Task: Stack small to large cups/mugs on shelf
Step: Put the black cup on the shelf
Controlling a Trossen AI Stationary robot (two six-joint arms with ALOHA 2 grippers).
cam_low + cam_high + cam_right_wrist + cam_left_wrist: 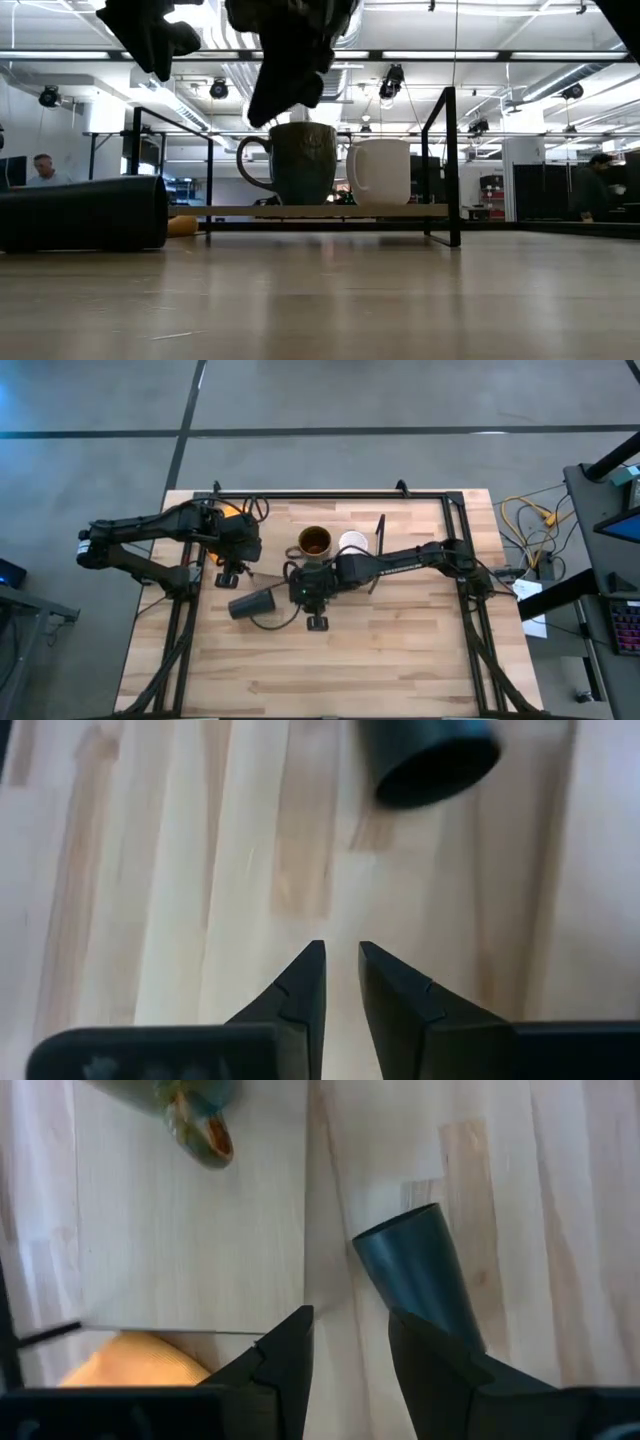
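With both tools released and empty, we'd bring the right tool (340, 985) squarely over the dark mug (251, 604) — lying tipped on the surface, beside the shelf (400, 210) — before closing.

The high camera looks straight down from well above, taking in the whole wooden table (330, 650) and both arms. The low camera sits at tabletop height, facing level across the boards toward the shelf (330, 211) and the room behind. Each wrist camera rides close above the table, looking down past its own jaws. A dark cup (420, 1275) lying on its side sits just ahead of the left jaws, and it also appears farther ahead of the right jaws and in both wide views.
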